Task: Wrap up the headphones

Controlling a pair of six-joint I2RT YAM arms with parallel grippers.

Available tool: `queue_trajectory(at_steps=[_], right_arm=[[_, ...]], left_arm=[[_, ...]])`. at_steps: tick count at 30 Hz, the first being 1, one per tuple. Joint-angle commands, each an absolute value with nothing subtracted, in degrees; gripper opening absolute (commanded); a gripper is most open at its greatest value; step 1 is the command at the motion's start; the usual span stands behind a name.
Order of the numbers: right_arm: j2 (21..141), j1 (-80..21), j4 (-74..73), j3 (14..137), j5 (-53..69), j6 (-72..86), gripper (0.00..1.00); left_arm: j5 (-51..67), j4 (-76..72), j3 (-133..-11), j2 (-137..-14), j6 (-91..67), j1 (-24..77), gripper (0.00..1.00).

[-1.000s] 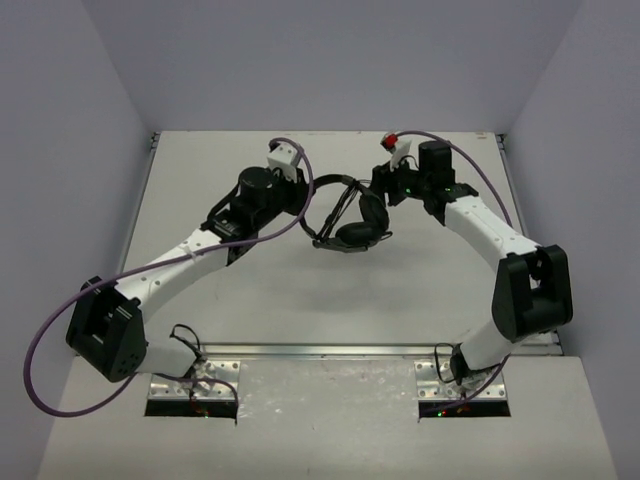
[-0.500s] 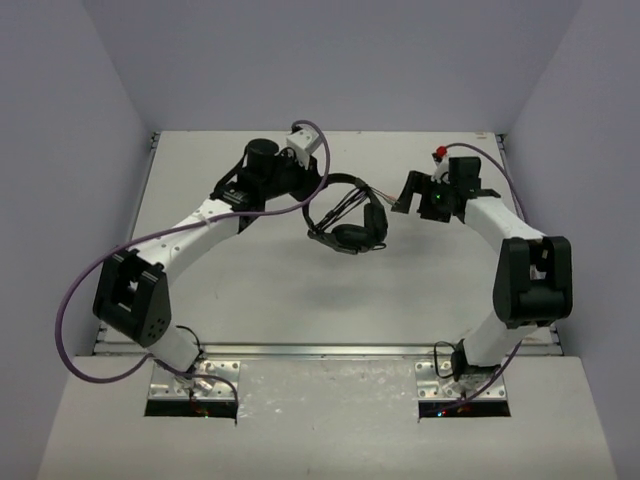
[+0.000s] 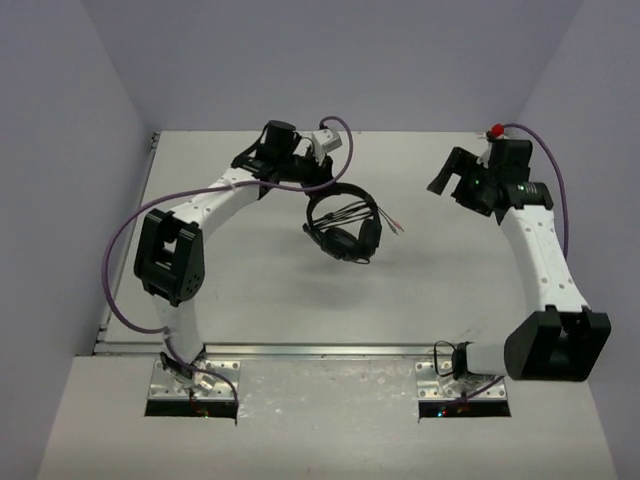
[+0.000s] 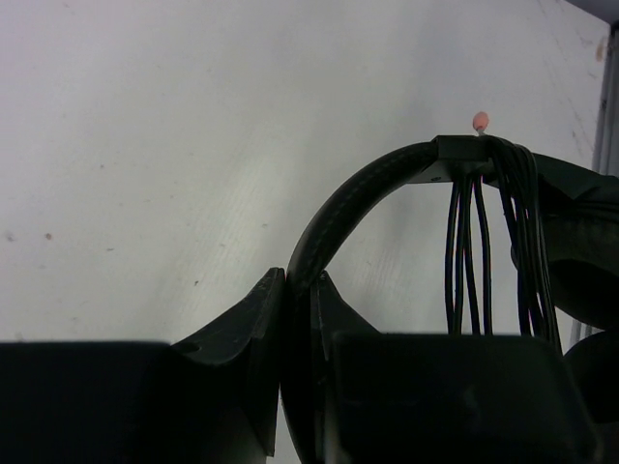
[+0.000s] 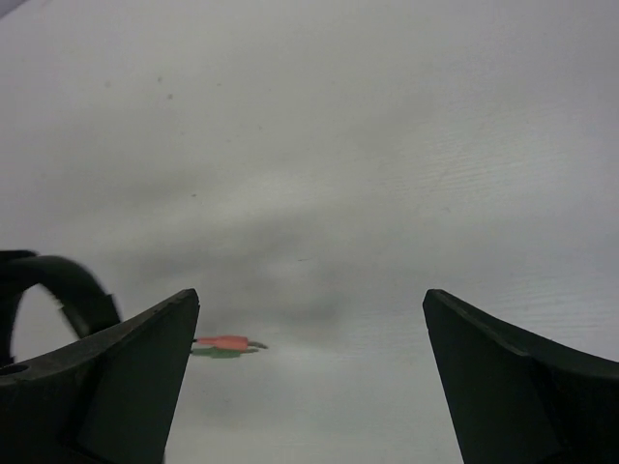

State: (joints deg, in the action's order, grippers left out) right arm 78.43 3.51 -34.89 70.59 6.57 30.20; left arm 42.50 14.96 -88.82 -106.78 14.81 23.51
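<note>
Black headphones [image 3: 342, 240] run far-to-near, headband [image 4: 358, 188] (in left gripper [image 4: 296, 300]) farthest.

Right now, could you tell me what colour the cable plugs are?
The plugs are pink and green, clearest in right wrist view.

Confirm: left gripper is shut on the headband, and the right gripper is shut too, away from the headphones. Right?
No. The right gripper is open, jaws wide apart with nothing between them; the right wrist view shows it. The rest holds: the left gripper is shut on the headband, and the right one is away from the headphones.
</note>
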Motion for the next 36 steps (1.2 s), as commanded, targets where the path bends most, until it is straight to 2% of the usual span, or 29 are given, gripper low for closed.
queue_trajectory(at_steps=[1,10,14,21,25,28,33,36], right_arm=[[72.4,3.3,-35.3,68.7,15.4,29.5,0.99],[58.1,3.2,-31.6,58.5,23.7,28.5,0.99],[55.6,3.3,-30.0,56.5,26.3,28.8,0.99],[55.5,3.3,-28.7,55.3,30.5,29.0,0.99],[54.4,3.3,-27.5,53.7,31.8,29.1,0.99],[53.5,3.2,-27.1,52.7,32.5,28.9,0.99],[52.6,3.3,-27.0,52.9,33.7,28.8,0.99],[52.3,3.3,-27.0,53.3,33.8,28.7,0.99]], left_arm=[[55.1,18.8,-93.7,-110.2,19.3,23.2,0.03],[65.5,36.2,-103.0,-124.5,40.7,23.6,0.03],[64.4,34.3,-97.7,-125.7,42.9,25.5,0.03],[60.9,14.9,-82.2,-121.6,34.0,29.2,0.02],[58.3,20.6,-83.9,-122.5,37.0,32.1,0.03],[56.8,18.2,-81.5,-122.7,35.1,32.6,0.05],[54.2,12.9,-78.5,-122.3,30.8,32.9,0.16],[51.2,11.7,-78.0,-121.3,29.5,32.8,0.27]])
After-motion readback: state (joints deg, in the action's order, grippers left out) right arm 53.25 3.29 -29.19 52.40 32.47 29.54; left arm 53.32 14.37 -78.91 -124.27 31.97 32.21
